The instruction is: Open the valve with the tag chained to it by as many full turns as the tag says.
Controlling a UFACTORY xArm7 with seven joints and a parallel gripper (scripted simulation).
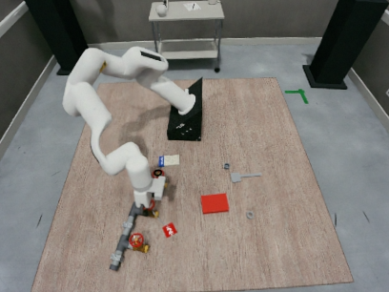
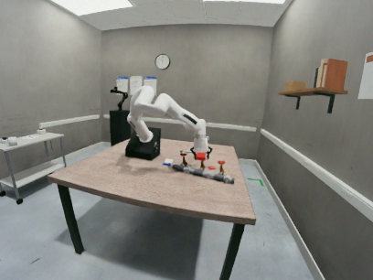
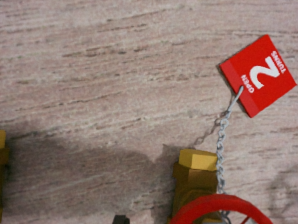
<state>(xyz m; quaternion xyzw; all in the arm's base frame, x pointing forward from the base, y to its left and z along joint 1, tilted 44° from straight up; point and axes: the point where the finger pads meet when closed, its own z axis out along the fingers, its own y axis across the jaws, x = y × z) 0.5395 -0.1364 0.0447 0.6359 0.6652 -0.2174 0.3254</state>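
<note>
A grey pipe (image 1: 125, 236) lies at the table's front left and carries three brass valves with red handwheels. The far valve (image 1: 157, 173) and the near valve (image 1: 137, 239) stand free. My gripper (image 1: 149, 205) is open, right over the middle valve (image 2: 201, 157), with its fingers spread around the handwheel. In the wrist view, that valve's brass body (image 3: 195, 172) and the rim of its red handwheel (image 3: 220, 208) show at the bottom. A thin chain (image 3: 222, 142) runs from the valve to a red tag (image 3: 257, 75) that reads "open 2 turns". The tag (image 1: 169, 230) lies flat on the table.
A black box (image 1: 186, 116) holds the arm's base. A blue and white card (image 1: 169, 160) lies behind the far valve. A red block (image 1: 214, 203), a grey key-like tool (image 1: 245, 177) and two small nuts (image 1: 227, 166) (image 1: 249, 215) lie to the right.
</note>
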